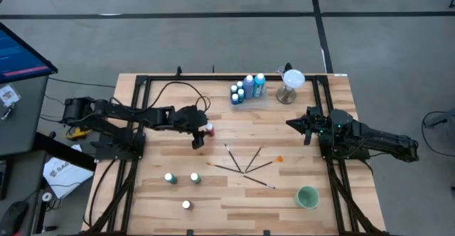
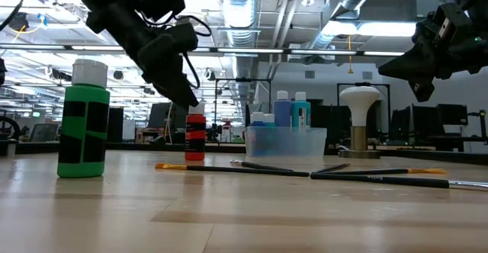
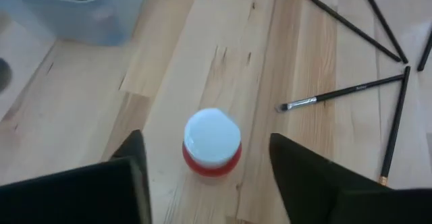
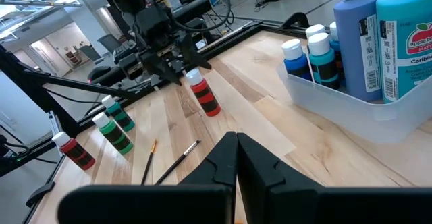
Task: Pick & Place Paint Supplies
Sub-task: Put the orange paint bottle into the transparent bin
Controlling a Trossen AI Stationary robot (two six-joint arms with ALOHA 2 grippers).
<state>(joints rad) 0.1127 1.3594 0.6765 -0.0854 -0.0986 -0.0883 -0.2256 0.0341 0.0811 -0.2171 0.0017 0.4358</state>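
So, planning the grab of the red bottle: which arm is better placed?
Left. Its open claw hangs right over the red bottle; the right claw, shut, waits far across the table.

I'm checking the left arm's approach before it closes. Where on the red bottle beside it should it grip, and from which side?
Grip the red bottle on its round body just under the white cap, coming down from above. It stands upright and apart from the brushes. The left gripper is open with a finger on either side, so a straight descent probably suffices.
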